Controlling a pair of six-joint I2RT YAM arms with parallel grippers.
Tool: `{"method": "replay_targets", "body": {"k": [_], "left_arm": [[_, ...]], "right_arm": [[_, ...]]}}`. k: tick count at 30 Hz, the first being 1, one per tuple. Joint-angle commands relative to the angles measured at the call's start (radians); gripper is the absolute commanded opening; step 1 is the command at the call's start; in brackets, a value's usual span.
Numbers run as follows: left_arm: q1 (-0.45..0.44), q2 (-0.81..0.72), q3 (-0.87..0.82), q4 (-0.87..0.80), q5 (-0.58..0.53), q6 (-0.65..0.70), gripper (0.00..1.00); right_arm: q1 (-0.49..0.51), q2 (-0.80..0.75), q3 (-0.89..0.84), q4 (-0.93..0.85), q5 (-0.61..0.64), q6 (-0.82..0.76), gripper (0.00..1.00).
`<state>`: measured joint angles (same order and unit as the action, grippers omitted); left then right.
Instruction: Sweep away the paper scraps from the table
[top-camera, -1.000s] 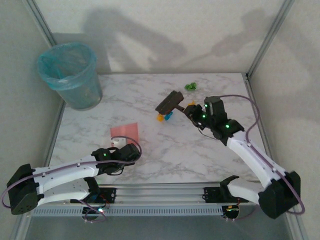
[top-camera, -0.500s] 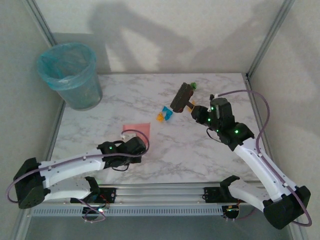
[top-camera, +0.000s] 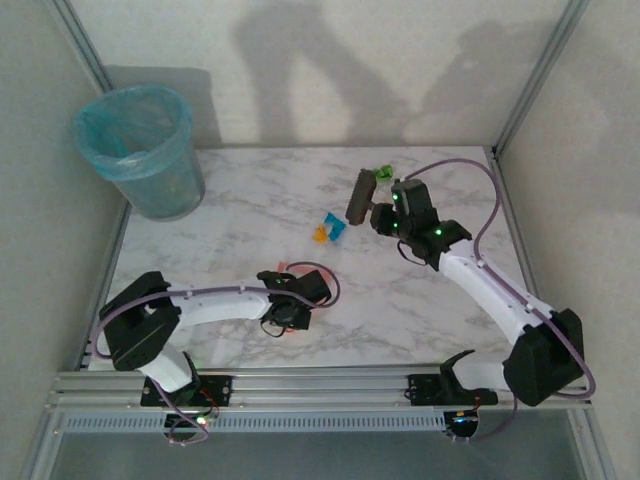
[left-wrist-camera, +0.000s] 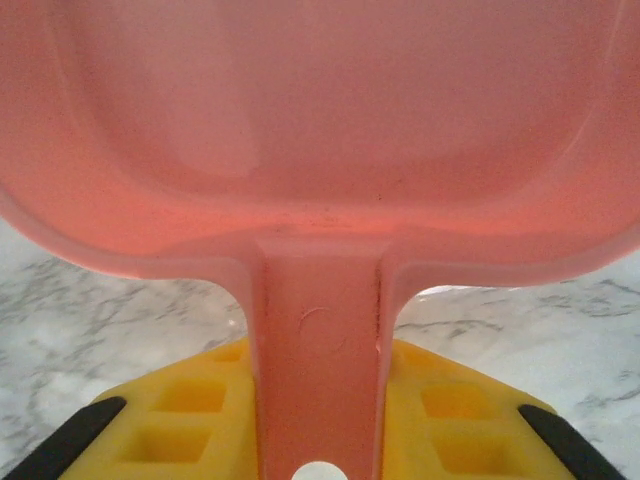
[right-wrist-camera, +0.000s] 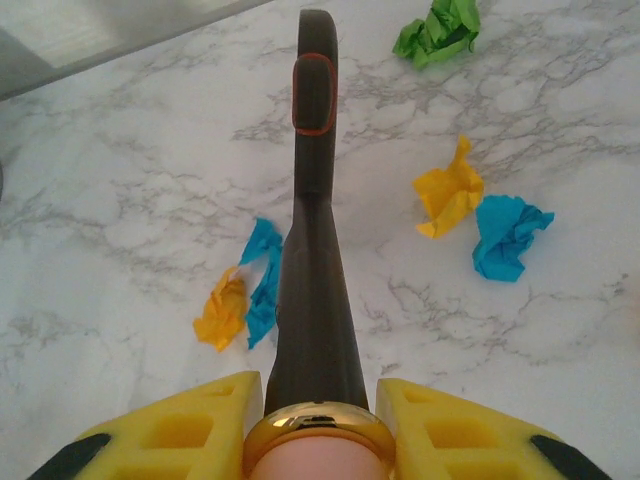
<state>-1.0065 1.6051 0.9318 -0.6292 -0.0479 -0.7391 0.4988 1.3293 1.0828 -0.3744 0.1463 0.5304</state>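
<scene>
The bin (top-camera: 140, 150) stands at the far left corner of the worktop (top-camera: 230, 190), with bare room beside it. Toward the near edge, the left end effector (left-wrist-camera: 318, 425) is closed on the pink dustpan (left-wrist-camera: 320, 150) handle. The paper scraps (top-camera: 330, 229) lie in the middle; a green one sits by the far edge. The right end effector (right-wrist-camera: 318, 420) grips the brush (right-wrist-camera: 312, 200), whose long side points far.

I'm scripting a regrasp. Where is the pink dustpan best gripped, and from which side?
Grip the dustpan by its narrow handle, coming down from above: the handle fits between the jaws, the broad pan doesn't. The left gripper holds it so.
</scene>
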Motion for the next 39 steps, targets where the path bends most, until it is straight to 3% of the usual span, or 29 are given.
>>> {"method": "replay_targets", "body": {"k": [1, 7, 19, 29, 39], "left_arm": [[-0.008, 0.05, 0.072, -0.017, 0.021, 0.059, 0.0], [0.005, 0.15, 0.155, -0.053, 0.038, 0.109, 0.0], [0.083, 0.206, 0.176, -0.037, 0.023, 0.132, 0.0], [0.149, 0.214, 0.2, -0.029, 0.017, 0.154, 0.0], [0.175, 0.216, 0.189, -0.022, -0.002, 0.166, 0.0]], "right_arm": [[-0.025, 0.043, 0.081, 0.071, 0.014, -0.007, 0.0], [-0.041, 0.101, 0.084, 0.075, -0.034, 0.019, 0.0], [-0.041, 0.133, 0.064, 0.049, -0.162, 0.051, 0.0], [-0.036, 0.016, -0.104, 0.06, -0.245, 0.129, 0.0], [0.041, -0.168, -0.219, 0.03, -0.291, 0.14, 0.0]]}}
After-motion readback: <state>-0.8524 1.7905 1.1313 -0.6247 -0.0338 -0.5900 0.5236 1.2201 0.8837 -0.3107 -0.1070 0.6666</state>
